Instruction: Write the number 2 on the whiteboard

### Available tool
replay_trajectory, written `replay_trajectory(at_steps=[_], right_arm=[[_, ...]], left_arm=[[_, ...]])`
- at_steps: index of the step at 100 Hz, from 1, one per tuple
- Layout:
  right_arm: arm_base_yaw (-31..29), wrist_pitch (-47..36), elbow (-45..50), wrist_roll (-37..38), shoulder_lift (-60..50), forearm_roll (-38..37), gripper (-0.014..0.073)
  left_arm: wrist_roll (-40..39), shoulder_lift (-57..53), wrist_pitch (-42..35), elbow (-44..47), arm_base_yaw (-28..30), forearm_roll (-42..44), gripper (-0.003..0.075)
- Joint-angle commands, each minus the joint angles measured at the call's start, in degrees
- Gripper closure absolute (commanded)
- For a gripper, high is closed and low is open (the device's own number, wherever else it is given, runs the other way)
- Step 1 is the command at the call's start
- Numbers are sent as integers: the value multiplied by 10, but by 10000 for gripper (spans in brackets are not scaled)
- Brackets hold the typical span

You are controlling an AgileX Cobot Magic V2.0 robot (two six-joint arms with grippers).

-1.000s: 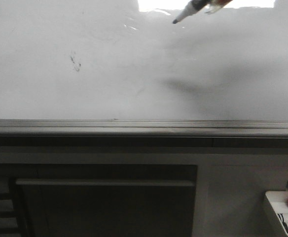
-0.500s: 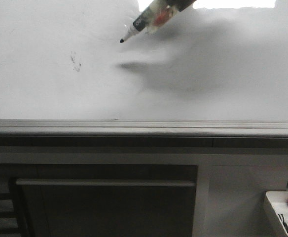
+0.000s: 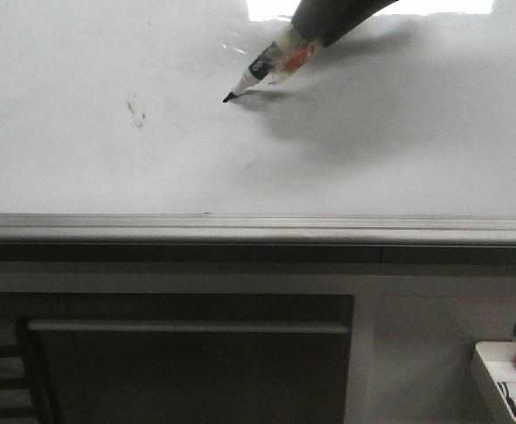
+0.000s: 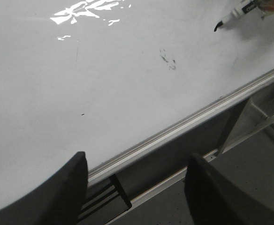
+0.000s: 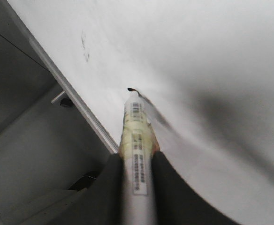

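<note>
white marker [image 3: 271, 64] pinched tight in right gripper [image 5: 136, 161], black tip touching whiteboard [image 3: 81, 168], left gripper [image 4: 134, 187] spread wide, near grey rail [image 3: 240, 226]

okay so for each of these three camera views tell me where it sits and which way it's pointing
Front view: faces forward over the whiteboard; the right gripper holds the marker.
Left wrist view: on the left arm, above the board's rail; left gripper fingers apart.
Right wrist view: on the right arm, looking along the marker.
All three share the marker tip and the smudge.
</note>
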Motion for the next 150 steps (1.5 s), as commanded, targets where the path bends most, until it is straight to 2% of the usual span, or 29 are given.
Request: replay_trajectory(at_steps=[1, 8, 16, 46, 65, 79, 90, 110, 114, 124, 129, 150], right_arm=[[-31, -9, -21, 1, -31, 0, 557], [-37, 32, -20, 1, -32, 0, 557], [-30, 36, -5, 0, -31, 1, 557], [32, -56, 24, 0, 11, 5, 557], [4, -36, 24, 1, 6, 0, 557], [-32, 18, 24, 1, -8, -19, 557], [-35, 21, 24, 1, -5, -24, 557], [-34, 33, 23, -4, -6, 9, 557], [-34, 57, 19, -16, -8, 25, 557], [-31, 148, 5, -134, -22, 139, 557], [-29, 161, 1, -155, -35, 173, 557], [-29, 167, -1, -200, -93, 176, 557]], left_arm=[[-6, -1, -40, -14, 2, -13, 300], [-6, -1, -40, -14, 2, -13, 300], [-6, -1, -41, -14, 2, -13, 300], [-6, -1, -41, -14, 2, -13, 300], [-6, -1, -41, -14, 2, -11, 300], [-6, -1, -41, -14, 2, -10, 300], [-6, -1, -42, -14, 2, -10, 300], [-6, -1, -43, -14, 2, -10, 300], [-6, -1, -40, -14, 2, -11, 300], [-3, -1, -27, -18, 0, -18, 300], [13, -1, -11, -25, -6, -20, 300], [142, 26, 75, -83, -57, -81, 300]])
